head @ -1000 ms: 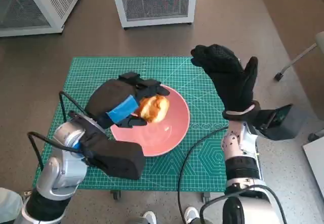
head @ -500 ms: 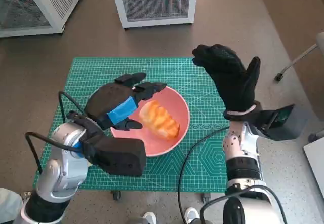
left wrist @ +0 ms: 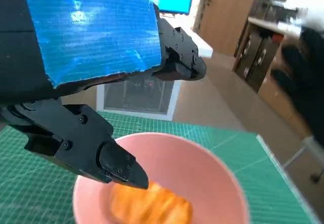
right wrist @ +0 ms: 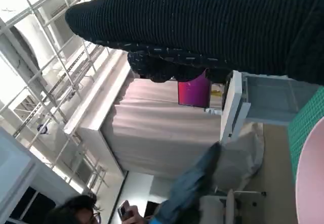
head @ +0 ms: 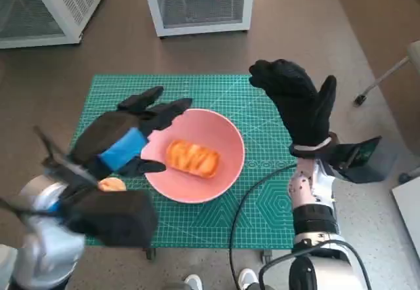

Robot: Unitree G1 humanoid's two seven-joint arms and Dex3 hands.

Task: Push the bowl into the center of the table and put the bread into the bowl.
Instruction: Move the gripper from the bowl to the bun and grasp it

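Pink bowl [head: 197, 172], golden-orange bread [head: 191, 158], green gridded mat [head: 262, 198] on desk, blue tape on black left hand [head: 125, 142].

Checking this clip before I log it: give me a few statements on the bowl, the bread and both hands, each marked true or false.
1. The bread lies inside the pink bowl. True.
2. The left hand grips the bread. False: it holds nothing, fingers spread at the bowl's rim.
3. The right hand rests on the bowl. False: it is raised beside the bowl and touches nothing.
4. The bowl stands on the green mat. True.
5. The bowl is tipped on its side. False: it sits upright, opening up.
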